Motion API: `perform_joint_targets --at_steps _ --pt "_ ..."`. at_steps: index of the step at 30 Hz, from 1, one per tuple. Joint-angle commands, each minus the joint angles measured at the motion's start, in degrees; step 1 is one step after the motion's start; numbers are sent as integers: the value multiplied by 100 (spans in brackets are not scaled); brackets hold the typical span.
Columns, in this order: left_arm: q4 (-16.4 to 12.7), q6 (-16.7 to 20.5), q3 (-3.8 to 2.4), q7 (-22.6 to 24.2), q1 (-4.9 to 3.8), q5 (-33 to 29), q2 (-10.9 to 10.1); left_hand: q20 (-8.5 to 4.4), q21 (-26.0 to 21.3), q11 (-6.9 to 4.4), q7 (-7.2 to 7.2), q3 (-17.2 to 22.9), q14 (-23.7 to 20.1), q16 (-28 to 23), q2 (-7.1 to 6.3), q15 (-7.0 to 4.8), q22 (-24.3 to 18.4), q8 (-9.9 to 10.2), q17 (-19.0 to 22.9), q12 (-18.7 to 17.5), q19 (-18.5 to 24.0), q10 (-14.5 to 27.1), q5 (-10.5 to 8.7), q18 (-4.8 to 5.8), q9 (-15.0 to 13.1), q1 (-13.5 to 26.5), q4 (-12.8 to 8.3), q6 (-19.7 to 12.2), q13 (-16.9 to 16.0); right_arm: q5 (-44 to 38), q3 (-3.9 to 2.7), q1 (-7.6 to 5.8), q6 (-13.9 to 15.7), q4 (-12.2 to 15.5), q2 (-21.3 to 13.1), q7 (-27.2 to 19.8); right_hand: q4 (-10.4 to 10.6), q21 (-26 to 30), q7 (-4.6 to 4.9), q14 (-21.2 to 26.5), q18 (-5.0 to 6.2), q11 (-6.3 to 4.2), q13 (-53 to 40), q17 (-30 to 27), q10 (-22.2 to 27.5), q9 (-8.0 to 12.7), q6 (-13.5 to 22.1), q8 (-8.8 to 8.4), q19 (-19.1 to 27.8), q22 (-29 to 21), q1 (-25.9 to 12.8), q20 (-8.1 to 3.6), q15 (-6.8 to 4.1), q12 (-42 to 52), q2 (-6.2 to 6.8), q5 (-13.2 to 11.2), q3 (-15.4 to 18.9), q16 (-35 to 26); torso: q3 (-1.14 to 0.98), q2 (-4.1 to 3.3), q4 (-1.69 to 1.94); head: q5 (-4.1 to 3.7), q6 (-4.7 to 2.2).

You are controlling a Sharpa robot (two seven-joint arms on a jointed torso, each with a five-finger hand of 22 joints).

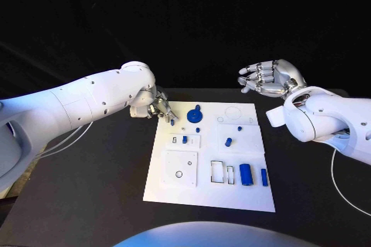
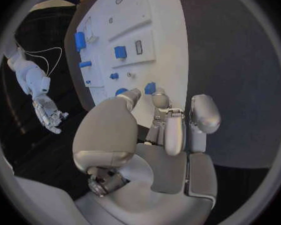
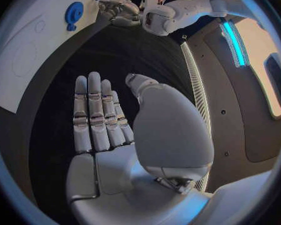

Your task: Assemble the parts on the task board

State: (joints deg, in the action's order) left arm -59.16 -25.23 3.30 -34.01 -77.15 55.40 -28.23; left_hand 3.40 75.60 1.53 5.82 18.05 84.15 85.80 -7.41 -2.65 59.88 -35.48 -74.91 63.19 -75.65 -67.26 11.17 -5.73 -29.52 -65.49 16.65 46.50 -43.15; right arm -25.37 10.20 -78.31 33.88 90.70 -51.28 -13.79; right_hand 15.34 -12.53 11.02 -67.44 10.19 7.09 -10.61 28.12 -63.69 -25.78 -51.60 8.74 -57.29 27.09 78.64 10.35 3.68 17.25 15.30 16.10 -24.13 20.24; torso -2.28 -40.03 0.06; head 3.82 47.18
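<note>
- Left hand [image 1: 161, 109] over the board's [image 1: 178, 191] far left corner, fingers curled, holding nothing
- Right hand [image 1: 267, 76] raised beyond the board, fingers close together, empty
- Blue disc [image 1: 195, 116] near left fingertips [image 1: 171, 120]

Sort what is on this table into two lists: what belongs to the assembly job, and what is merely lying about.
Belongs to the job:
task board
round blue part
blue cylinder part
narrow blue bar part
small blue part
left hand, at the board's far left corner
right hand, raised, holding nothing

Merely lying about:
nothing
</note>
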Motion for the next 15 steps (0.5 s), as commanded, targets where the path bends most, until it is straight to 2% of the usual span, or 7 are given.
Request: perform_joint_targets --at_steps 1,9,15 --pt "25 -125 4 76 17 -51 27 42 -1 -10 10 24 342 -17 5 35 2 38 -623 26 0 22 35 -24 11 -69 -31 39 2 -16 -1 2 -42 7 2 -29 7 31 29 -7 22 0 4 -7 -49 9 -24 -29 23 -5 -59 24 24 -20 -18 -17 5 -30 1 -7 -3 -8 3" --pt "82 -95 10 81 32 -70 49 43 5 -10 9 32 346 -10 22 35 13 36 -636 32 -5 16 34 -22 16 -82 -25 52 -4 -15 -1 2 -35 13 -2 -36 3 37 28 -12 23 -1 19 -6 -54 11 -25 -29 20 -14 -60 25 23 -22 -26 -16 2 -40 -2 -6 -3 -16 15" --pt "84 -36 10 82 34 -108 55 39 18 -26 -12 67 351 -4 96 24 35 12 -644 51 -17 -12 31 -19 26 -149 -23 121 -17 -11 -1 2 -29 13 1 -47 2 38 27 -13 24 -2 22 -6 -56 11 -26 -28 19 -16 -60 25 23 -22 -29 -15 1 -42 -4 -2 -1 -16 27"
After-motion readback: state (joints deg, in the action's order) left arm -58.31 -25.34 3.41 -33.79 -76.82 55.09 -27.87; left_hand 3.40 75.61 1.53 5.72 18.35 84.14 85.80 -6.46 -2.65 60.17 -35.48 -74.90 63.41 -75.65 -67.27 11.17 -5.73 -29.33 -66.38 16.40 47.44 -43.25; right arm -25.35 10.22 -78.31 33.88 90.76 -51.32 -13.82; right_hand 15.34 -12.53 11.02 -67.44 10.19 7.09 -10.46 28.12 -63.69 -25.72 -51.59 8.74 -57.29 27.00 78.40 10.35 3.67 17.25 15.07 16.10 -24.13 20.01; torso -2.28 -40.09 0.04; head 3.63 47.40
